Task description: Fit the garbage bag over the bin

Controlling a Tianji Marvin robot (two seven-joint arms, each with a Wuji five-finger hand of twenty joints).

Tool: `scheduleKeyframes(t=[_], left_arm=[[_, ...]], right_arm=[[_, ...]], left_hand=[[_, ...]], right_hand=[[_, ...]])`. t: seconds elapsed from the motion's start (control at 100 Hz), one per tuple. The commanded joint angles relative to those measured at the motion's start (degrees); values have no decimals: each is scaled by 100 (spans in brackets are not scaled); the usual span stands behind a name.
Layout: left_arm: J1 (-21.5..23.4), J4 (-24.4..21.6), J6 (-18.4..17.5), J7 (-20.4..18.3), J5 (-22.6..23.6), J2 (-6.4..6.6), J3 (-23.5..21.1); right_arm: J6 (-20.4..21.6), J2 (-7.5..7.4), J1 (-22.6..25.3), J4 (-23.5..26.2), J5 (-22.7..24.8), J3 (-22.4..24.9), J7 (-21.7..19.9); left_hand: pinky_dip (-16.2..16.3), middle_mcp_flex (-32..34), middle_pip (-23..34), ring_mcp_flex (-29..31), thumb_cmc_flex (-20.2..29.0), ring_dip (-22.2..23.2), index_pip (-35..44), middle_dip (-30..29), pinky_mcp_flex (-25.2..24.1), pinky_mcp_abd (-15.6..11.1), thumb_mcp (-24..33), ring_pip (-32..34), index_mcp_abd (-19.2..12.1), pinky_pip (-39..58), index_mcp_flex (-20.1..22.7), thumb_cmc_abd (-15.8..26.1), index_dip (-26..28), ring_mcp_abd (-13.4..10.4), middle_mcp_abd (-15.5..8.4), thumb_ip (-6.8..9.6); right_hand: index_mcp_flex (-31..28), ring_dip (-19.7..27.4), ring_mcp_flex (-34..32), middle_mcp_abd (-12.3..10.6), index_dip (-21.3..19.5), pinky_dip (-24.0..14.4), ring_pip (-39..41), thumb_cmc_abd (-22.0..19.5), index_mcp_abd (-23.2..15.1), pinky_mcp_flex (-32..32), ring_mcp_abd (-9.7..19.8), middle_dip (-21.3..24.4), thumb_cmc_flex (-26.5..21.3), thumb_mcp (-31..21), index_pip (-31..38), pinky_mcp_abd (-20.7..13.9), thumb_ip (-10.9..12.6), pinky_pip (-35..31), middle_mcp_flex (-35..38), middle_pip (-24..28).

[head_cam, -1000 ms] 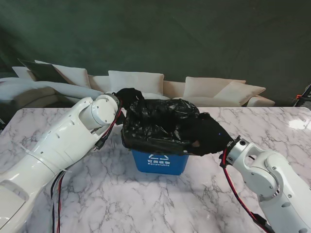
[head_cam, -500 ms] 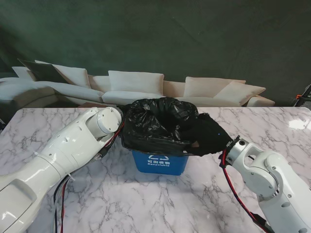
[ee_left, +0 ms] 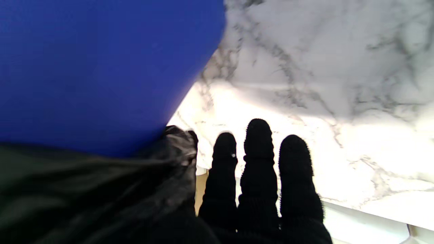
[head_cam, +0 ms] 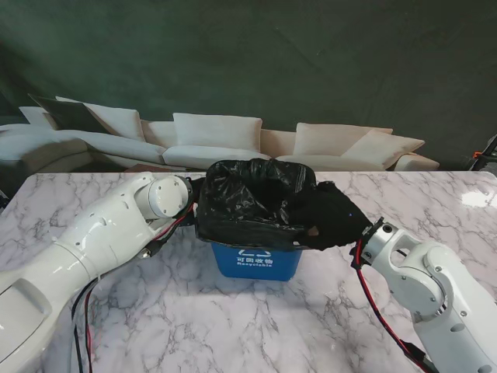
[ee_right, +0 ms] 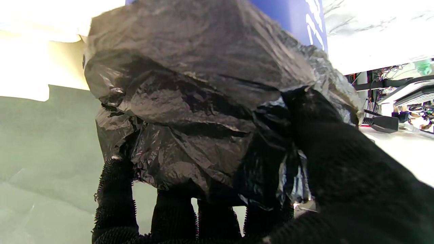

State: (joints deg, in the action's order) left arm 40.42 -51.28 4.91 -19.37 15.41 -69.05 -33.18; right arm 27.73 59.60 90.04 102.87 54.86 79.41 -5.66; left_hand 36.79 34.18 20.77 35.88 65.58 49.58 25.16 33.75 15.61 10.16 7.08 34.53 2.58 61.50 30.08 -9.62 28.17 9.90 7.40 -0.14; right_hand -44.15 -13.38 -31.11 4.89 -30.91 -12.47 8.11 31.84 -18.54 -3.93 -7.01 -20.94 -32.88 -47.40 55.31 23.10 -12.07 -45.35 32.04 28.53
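The stand view shows the left hand (head_cam: 199, 189) now lower at the left rim of the bin (head_cam: 256, 260) than a moment ago, and the garbage bag (head_cam: 252, 202) sits flatter there (so this side looks nearly fitted). Its three visible fingers (ee_left: 257, 169) are straight beside the plastic; whether the thumb pinches it is hidden. The right hand (head_cam: 334, 217) clamps the bag's right edge.

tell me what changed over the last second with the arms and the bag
The left hand dropped from the bag's far left corner to beside the bin, drawing the garbage bag down over the rim there. The right hand kept its grip on the bag's right edge; the bin stayed put.
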Motion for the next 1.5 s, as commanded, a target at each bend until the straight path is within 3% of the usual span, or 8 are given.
scheduleKeyframes(t=[0.0,0.16,0.36,0.73,1.0,1.16,1.36,1.49], left_arm=[[13,49,10,-118,-33,44,-58],[82,-141,-90,-33,327,181,-196],[225,-610,-197,-49,1088,459,-515],[792,-1221,44,219,1988,683,-1528],[731,-1126,-367,-104,2614,867,-1453],[858,-1029,-193,667,2486,695,-1499],[968,-1200,-258,821,2389,654,-1698],[1042,-1337,-317,943,2588,670,-1800]], right_arm=[[-27,2,26,7,15,9,-3],[-24,1,46,27,28,36,-11],[-30,5,62,39,43,50,24],[-49,4,41,40,44,34,10],[-64,0,-7,27,44,-12,-23],[-89,-3,-1,37,52,-13,-46],[-95,-2,14,49,55,2,-47],[-104,0,21,56,61,12,-36]], left_hand=[[-140,-905,-421,-458,-640,-451,-797,-993,-314,-23,-408,-568,172,-352,-636,-70,-496,107,174,90],[-465,-2436,-1241,-1239,-1688,-1429,-1802,-2006,-787,-103,-733,-1452,332,-1109,-1586,-468,-1128,237,399,8],[-581,-2806,-1962,-1515,-2318,-1698,-2375,-2528,-904,-172,-750,-1603,469,-1336,-2133,-843,-1440,290,622,-62],[-591,-1862,-737,-932,-615,-1579,-1967,-1992,-452,-195,-143,-1184,532,-900,-1524,-164,-1375,210,440,54],[-608,-2503,-1356,-1164,-2381,-1609,-2432,-2334,-646,-176,-791,-1331,661,-985,-2198,-478,-1602,314,600,-88],[-435,-2304,-893,-1165,-2469,-1413,-2366,-1995,-650,-128,-854,-1106,797,-652,-2132,590,-1367,345,461,-144],[575,-1758,253,-1057,-2017,149,-1273,-452,-362,-306,-859,166,907,539,-1516,931,-36,92,311,-72],[941,-1404,2100,-660,-1824,1834,-529,1756,-45,-300,-839,1794,838,1028,-1196,806,498,-399,-72,-61]], right_hand=[[-129,-101,-56,-63,-75,-37,72,-205,-214,32,-9,-52,-335,-395,172,-106,-26,-30,19,-32],[-126,-100,-53,-73,-76,-37,70,-220,-209,26,-11,-51,-339,-391,170,-102,-27,-28,17,-33],[-117,-101,-51,-74,-74,-37,69,-223,-183,30,-11,-51,-345,-388,168,-101,-26,-22,17,-31],[-103,-101,-47,-61,-73,-40,67,-244,-170,29,-13,-47,-347,-385,165,-106,-23,-18,1,-35],[-102,-102,-48,-58,-77,-41,68,-243,-163,31,-15,-47,-358,-387,169,-102,-20,-13,1,-34],[-95,-101,-44,-49,-78,-42,66,-246,-157,35,-6,-45,-355,-388,167,-96,-21,-8,-3,-35],[-87,-101,-37,-50,-81,-43,64,-255,-158,34,-12,-45,-356,-385,164,-95,-16,-4,-14,-34],[-78,-101,-38,-53,-84,-43,64,-263,-150,40,-14,-44,-356,-386,165,-96,-14,0,-24,-34]])
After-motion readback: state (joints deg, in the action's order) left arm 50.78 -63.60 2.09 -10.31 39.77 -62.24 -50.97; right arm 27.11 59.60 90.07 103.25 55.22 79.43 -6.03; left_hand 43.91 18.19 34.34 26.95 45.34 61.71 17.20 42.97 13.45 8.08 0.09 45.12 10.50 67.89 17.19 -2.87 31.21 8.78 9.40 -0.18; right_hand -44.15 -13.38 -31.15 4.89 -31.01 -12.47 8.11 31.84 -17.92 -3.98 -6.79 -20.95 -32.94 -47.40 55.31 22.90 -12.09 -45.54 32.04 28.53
